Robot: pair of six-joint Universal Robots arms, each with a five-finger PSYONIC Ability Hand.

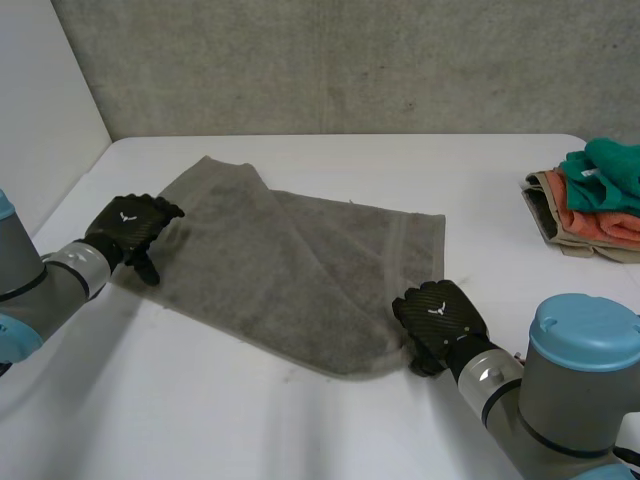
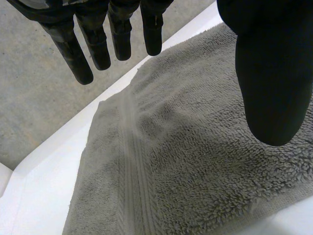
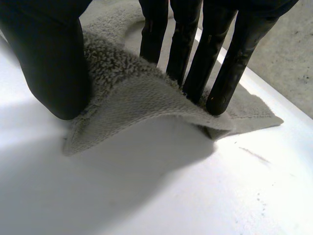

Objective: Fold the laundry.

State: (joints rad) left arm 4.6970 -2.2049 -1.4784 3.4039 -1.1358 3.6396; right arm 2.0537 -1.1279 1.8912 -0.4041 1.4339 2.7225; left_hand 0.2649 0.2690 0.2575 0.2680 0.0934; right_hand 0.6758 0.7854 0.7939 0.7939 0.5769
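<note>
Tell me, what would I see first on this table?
A big grey towel lies rumpled across the middle of the white table. The right hand pinches its near corner, and the left hand hangs open over its other end. A stack of green, orange and tan cloths sits by the right edge.

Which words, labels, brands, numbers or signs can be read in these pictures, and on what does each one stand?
No word or number can be read.
Left hand and right hand: a small white emblem on the back of each, without letters.
Teal cloth on the folded pile: a small pale patch, perhaps a tag, too small to read.
Grey towel: no label shows.
</note>
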